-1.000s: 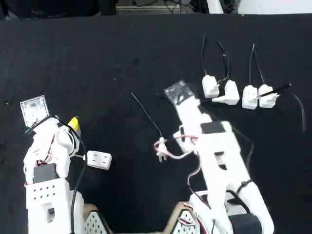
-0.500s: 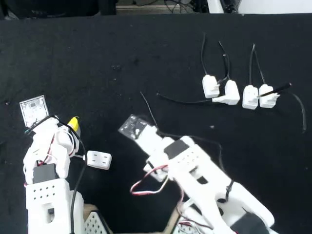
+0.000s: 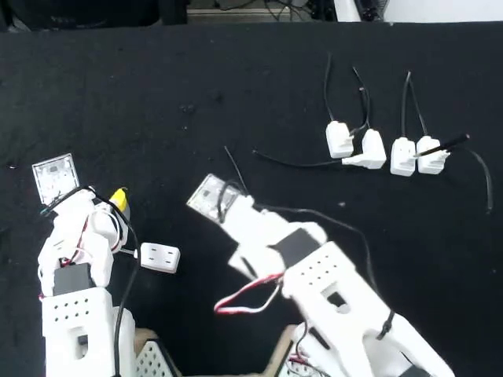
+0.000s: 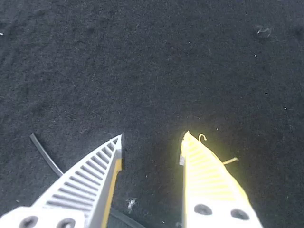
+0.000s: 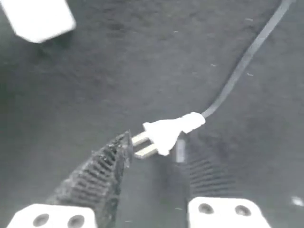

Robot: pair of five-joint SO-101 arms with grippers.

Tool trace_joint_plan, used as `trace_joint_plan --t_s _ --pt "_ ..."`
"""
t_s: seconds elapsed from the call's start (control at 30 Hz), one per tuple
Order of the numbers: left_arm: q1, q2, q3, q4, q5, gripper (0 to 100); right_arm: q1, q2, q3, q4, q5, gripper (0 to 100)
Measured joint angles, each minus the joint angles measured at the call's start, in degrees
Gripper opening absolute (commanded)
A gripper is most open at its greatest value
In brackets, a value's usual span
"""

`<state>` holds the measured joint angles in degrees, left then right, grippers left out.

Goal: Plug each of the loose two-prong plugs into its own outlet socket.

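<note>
A white two-prong plug (image 5: 167, 132) lies crosswise just past my right gripper's (image 5: 153, 140) open fingertips, its prongs by one finger and its black cable (image 5: 247, 57) running away. In the high view that gripper (image 3: 211, 196) is mid-table, and the plug's cable (image 3: 233, 167) runs out from under it. A loose white outlet socket (image 3: 159, 257) (image 5: 38, 16) sits on the mat between the arms. My left gripper (image 3: 86, 188) (image 4: 152, 137) stands open over bare black mat, one finger yellow, nothing between its fingers.
Several white socket blocks (image 3: 369, 149) with black cables stand in a row at the far right. A black cable (image 3: 291, 163) trails from them toward the middle. A thin black wire (image 4: 45, 154) lies beside my left gripper.
My right arm swung left from near the row of sockets to mid-table, over the loose plug. The plug's cable end shifted slightly right. The left arm has not moved.
</note>
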<state>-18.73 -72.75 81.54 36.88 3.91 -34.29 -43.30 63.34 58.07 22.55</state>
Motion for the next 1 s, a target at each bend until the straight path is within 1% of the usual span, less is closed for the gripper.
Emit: trace_joint_plan --t_s 0.1,0.2,0.27,0.37,0.5,0.57,0.63,0.7,0.83,1.0 --pt "0.0 0.0 0.0 0.0 0.0 20 5.89 0.0 0.0 0.0 9.58 27.1" --pt "0.0 0.0 0.0 0.0 0.0 20 10.64 0.0 0.0 0.0 21.54 27.1" --pt "0.0 0.0 0.0 0.0 0.0 20 11.52 0.0 0.0 0.0 27.87 27.1" --pt "0.0 0.0 0.0 0.0 0.0 20 11.52 0.0 0.97 -0.09 34.29 27.1" --pt "0.0 0.0 0.0 0.0 0.0 20 11.43 0.0 5.45 -0.18 47.65 27.1" --pt "0.0 0.0 0.0 0.0 0.0 20 11.34 0.0 6.77 -0.35 53.01 27.1" --pt "0.0 0.0 0.0 0.0 0.0 20 10.2 0.0 7.47 -0.35 56.18 27.1" --pt "0.0 0.0 0.0 0.0 0.0 20 10.11 0.0 7.47 -1.05 57.67 27.1" --pt "0.0 0.0 0.0 0.0 0.0 20 9.93 0.0 8.18 -5.71 58.37 27.1" --pt "-0.35 0.0 0.0 0.0 0.0 20 9.41 0.0 12.75 -11.43 58.37 27.1"
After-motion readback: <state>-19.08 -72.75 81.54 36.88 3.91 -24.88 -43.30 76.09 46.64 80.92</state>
